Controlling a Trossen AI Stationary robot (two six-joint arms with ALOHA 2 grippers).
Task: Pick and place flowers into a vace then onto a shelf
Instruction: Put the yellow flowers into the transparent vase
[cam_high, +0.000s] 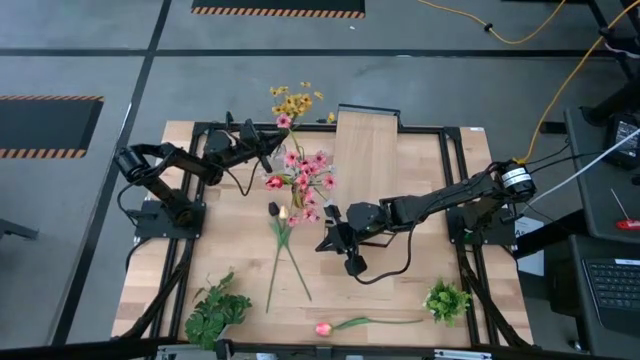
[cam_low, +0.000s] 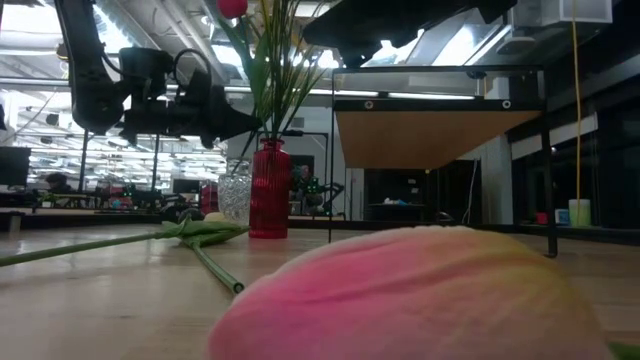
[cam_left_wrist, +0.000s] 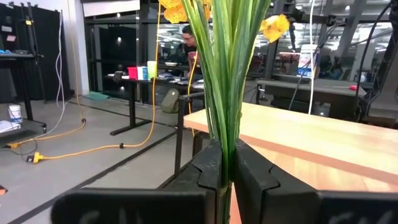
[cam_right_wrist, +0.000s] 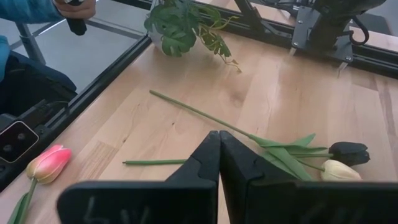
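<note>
My left gripper (cam_high: 270, 157) reaches in from the table's left, shut on a bunch of green stems (cam_left_wrist: 224, 93) that carry yellow daisies (cam_high: 291, 101). Pink blossom sprays (cam_high: 306, 180) stand just right of it, to the left of the shelf (cam_high: 368, 150). In the low view a clear glass vase (cam_low: 235, 195) stands beside a red cylinder (cam_low: 268, 190), and stems fan up above the cylinder's mouth. Which container the stems stand in, I cannot tell. My right gripper (cam_right_wrist: 219, 155) hangs shut and empty over the table's middle, above two tulips (cam_right_wrist: 345, 160) lying flat. My left gripper pinches several green stems (cam_left_wrist: 222, 163) of the daisy bunch between its two fingers, well below the blooms. The fingers come in about level from the table's left and lie across the stems. The stems stand upright; my own fingers hide their lower ends.
A pink tulip (cam_high: 322, 328) lies near the front edge, large in the low view (cam_low: 420, 300). Leafy green bunches lie at the front left (cam_high: 215, 310) and front right (cam_high: 447, 300). A person's hand (cam_right_wrist: 74, 9) shows beyond the table's edge.
</note>
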